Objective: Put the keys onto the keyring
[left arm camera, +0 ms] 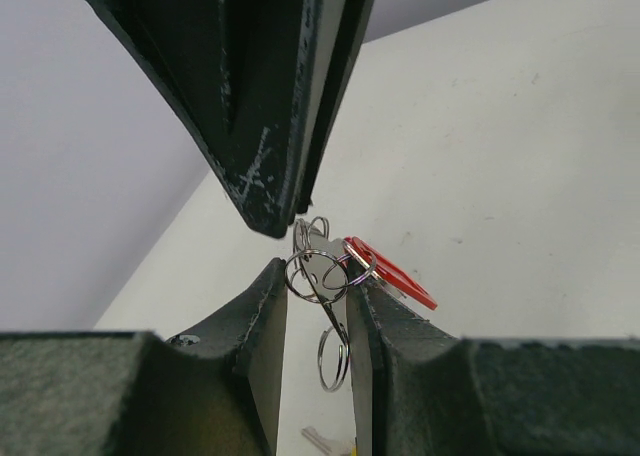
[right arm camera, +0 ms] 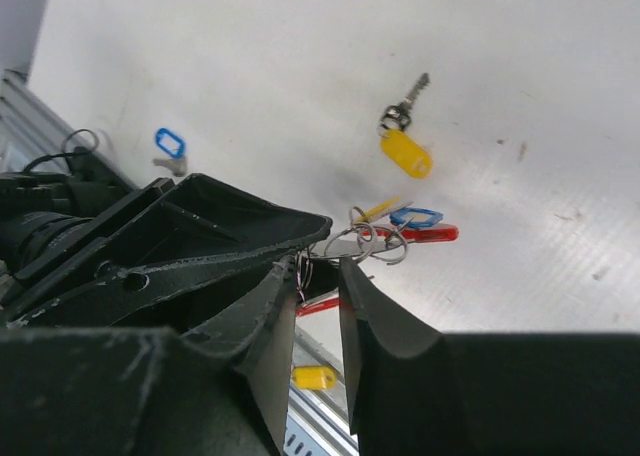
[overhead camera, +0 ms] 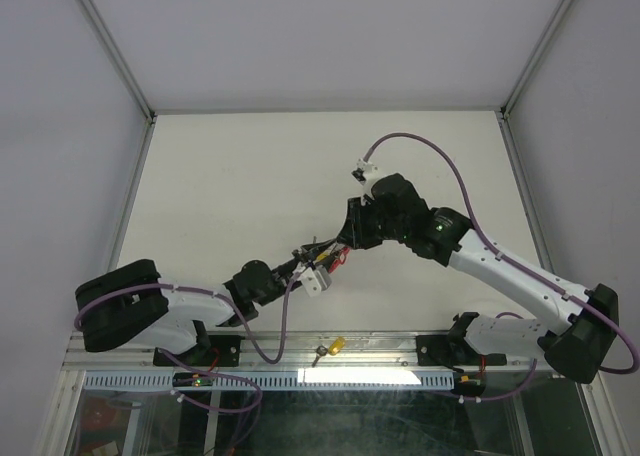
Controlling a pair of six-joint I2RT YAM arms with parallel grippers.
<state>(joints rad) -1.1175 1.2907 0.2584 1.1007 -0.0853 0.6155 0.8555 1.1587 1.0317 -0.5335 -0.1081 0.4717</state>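
Nearest, on the rail (overhead camera: pixel 150 354) at the table's front edge, a yellow key (overhead camera: pixel 331 347) lies alone, well apart from both arms. Just beyond it the two grippers meet tip to tip above the table (overhead camera: pixel 250 176). The left gripper (left arm camera: pixel 315 276) has its jaws drawn in to a narrow gap, pinching the keyring (left arm camera: pixel 334 354). Several silver rings (left arm camera: pixel 318 273) sit bunched between its pads, one loop hangs down in the gap, and the red band (left arm camera: pixel 395 276) sticks out to the side past one pad. The keyring is thus held off the table between the two grippers. The right gripper (right arm camera: pixel 315 268) comes in from the other side. In the left wrist view its fingers (left arm camera: pixel 260 126) are pressed almost together, the tip closed on a ring at the top of the bunch. From the right wrist, a blue tag (right arm camera: pixel 415 216) and a thin yellow sliver (right arm camera: pixel 380 208) show beside the rings. Whether either is threaded on cannot be told. Farther off, flat on the table, lie a second yellow key (right arm camera: pixel 404 152), well apart from the keyring, and a blue key (right arm camera: pixel 170 146) close to the rail.
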